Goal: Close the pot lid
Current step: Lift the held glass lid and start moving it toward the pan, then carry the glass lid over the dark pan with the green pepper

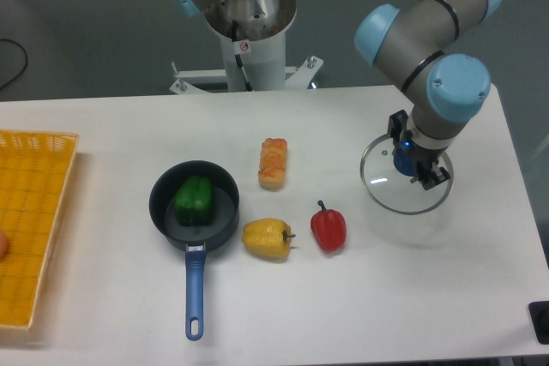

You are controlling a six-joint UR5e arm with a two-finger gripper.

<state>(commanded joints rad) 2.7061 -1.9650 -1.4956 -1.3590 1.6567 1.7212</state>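
The jaws (410, 163) are clamped on the blue knob of the lid (384, 188), directly beneath them at the bench's (386, 297) right side, well apart from the uncovered pot (195, 210) holding a green pepper (194, 200).

Lid (383, 193): clear glass, glossy, thin metal rim, blue plastic-looking knob. Pot (195, 206): dark grey, matt inside, smooth; long blue handle with slight sheen. Green pepper (194, 199), yellow pepper (267, 238), red pepper (328, 228): glossy, plastic look. Bread roll (273, 163): orange, duller, ridged surface. Table (343, 297): white, smooth, matt. Basket (33, 220): yellow plastic lattice. Arm (429, 49): grey satin metal, glossy light-blue caps.
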